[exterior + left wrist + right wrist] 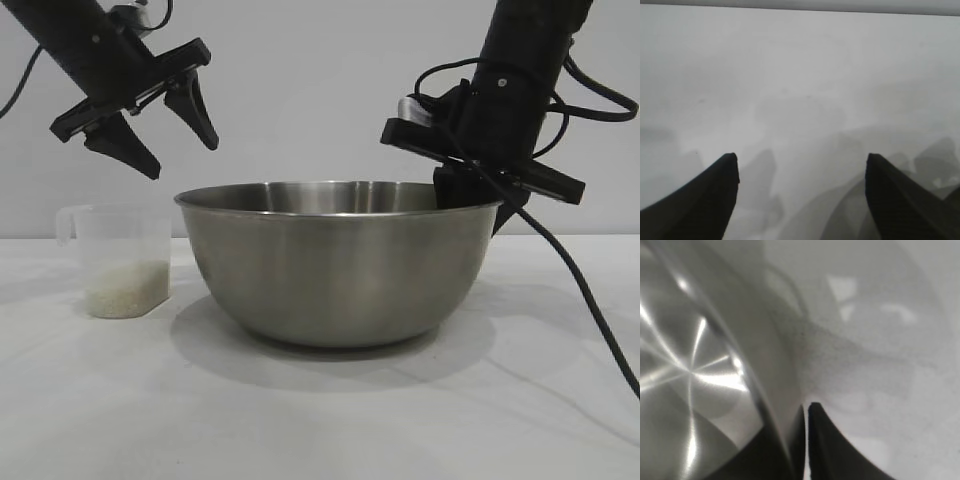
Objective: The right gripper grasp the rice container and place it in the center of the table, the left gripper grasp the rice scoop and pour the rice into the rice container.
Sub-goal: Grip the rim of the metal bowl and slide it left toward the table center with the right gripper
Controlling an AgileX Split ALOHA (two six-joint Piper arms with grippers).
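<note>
The rice container [335,265], a big steel bowl, stands on the white table [320,420] in the middle. My right gripper [480,205] is shut on its rim at the right side, one finger inside and one outside. The right wrist view shows its fingers [806,407] pinched on the rim, with the bowl's inside [690,370] beside them. The rice scoop [120,260], a clear plastic cup, stands left of the bowl with rice [127,288] in its bottom. My left gripper [182,158] hangs open and empty above the scoop. In the left wrist view its fingers [800,157] show over bare table.
A black cable [585,300] from the right arm trails down at the right over the table. Bare tabletop [800,75] lies in front of the bowl and scoop.
</note>
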